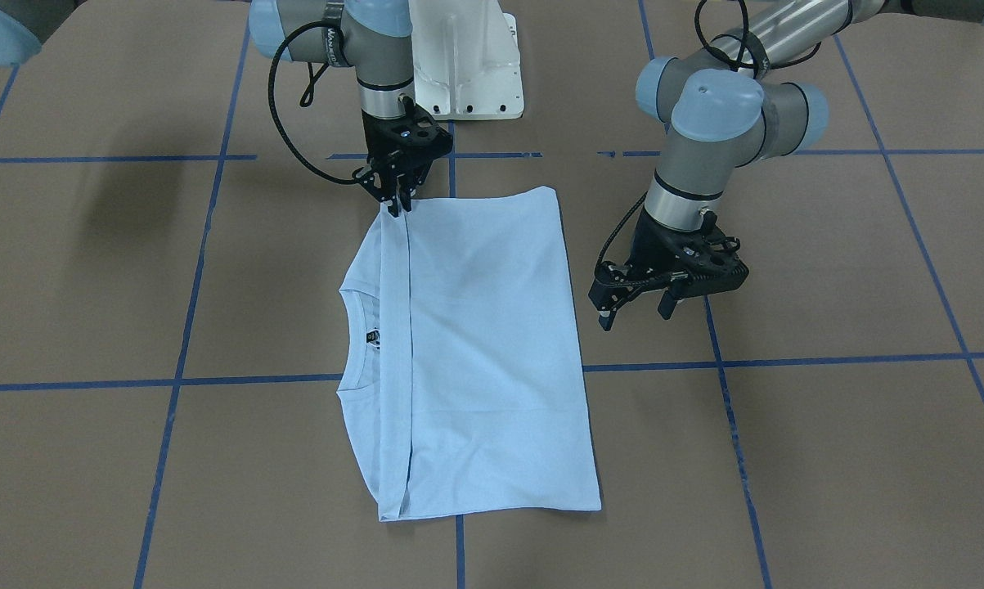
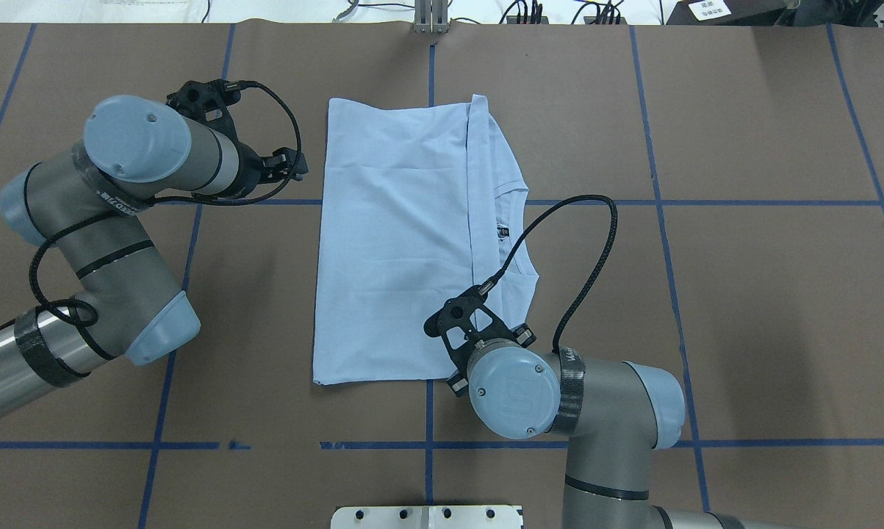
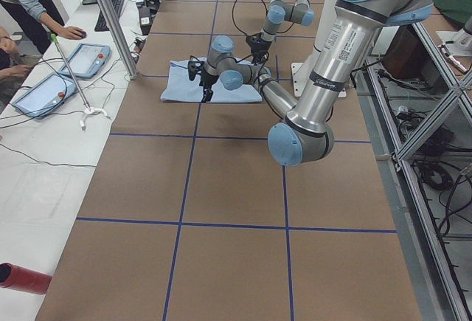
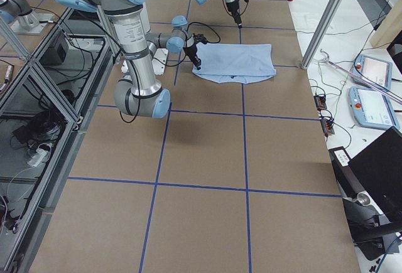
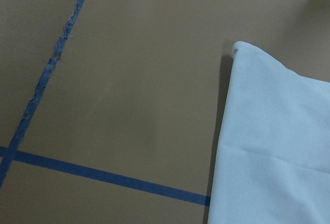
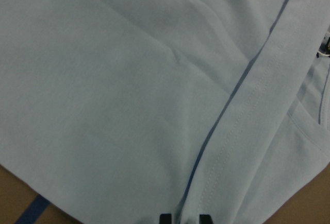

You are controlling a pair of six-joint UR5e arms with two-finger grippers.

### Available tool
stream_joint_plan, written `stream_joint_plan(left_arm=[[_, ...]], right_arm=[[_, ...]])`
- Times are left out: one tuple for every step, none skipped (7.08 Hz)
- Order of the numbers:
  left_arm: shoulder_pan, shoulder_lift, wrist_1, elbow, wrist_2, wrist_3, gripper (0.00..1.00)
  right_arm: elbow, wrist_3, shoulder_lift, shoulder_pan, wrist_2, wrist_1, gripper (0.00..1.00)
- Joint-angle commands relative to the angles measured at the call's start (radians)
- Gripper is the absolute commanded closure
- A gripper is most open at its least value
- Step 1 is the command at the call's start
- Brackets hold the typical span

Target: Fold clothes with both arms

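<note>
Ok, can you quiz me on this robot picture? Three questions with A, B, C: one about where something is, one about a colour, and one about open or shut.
1. Where is the right gripper?
A. At the edge of the T-shirt nearest the robot
B. Over bare table, far from the shirt
C. On the collar

2. What colour are the tape lines on the table?
A. Red
B. Yellow
C. Blue

3. How is the left gripper?
A. Shut on a sleeve
B. Open, holding nothing
C. Shut on the collar

Answers:
1 A: its fingertips meet the shirt's near edge.
2 C: blue lines cross the brown table.
3 B: its fingers are spread, beside the shirt.
</note>
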Motion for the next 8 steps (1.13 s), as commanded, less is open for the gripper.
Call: stream_joint_plan(left_arm=[[0.000,0.001,0.000,0.001,-0.001,0.000,0.00],[0.000,0.001,0.000,0.001,-0.001,0.000,0.00],[0.000,0.001,0.000,0.001,-0.001,0.000,0.00],[-0.001,0.001,0.000,0.001,-0.001,0.000,0.00],[0.000,-0.001,0.000,0.001,-0.002,0.000,0.00],[0.000,-0.001,0.000,0.001,-0.002,0.000,0.00],[0.000,-0.001,0.000,0.001,-0.002,0.000,0.00],[0.000,-0.003,0.000,0.001,-0.002,0.000,0.00]], right_arm=[[0.000,0.002,0.002,-0.003,0.002,0.000,0.69],[-0.002,0.002,0.000,-0.006,0.002,0.000,0.69],[-0.002,0.002,0.000,-0.006,0.000,0.000,0.69],[-0.002,0.002,0.000,-0.006,0.000,-0.001,0.69],[-0.002,0.003,0.000,-0.006,0.002,-0.001,0.72],[-0.002,0.002,0.000,-0.006,0.000,-0.003,0.96],[0.002,0.002,0.000,0.005,0.004,0.000,1.00],[0.005,0.003,0.000,0.031,0.014,0.005,1.00]])
